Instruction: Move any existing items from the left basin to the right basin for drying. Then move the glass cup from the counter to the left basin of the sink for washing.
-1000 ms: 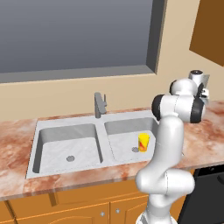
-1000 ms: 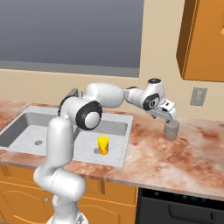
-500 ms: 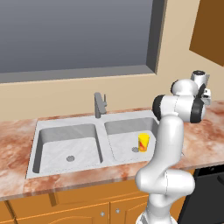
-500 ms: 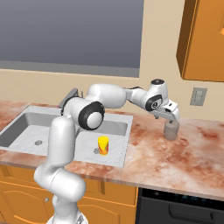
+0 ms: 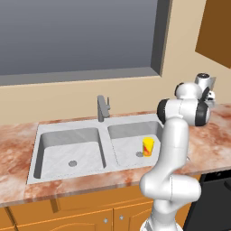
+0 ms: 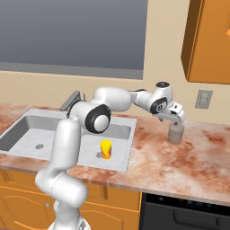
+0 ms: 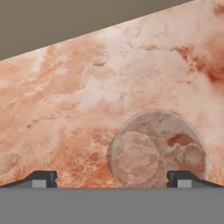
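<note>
Glass cup (image 6: pixel 175 133) upright on counter (image 6: pixel 197 155), seemingly just under wide-spread gripper (image 6: pixel 176 117)

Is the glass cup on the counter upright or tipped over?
Upright. In the right base view the glass cup stands on its base on the counter; the hand view looks straight down into its round mouth, off to the right, partly under the right gripper fingertip.

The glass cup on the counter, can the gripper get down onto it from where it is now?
Probably yes: the gripper hangs open just above the glass cup, nothing between them.
</note>
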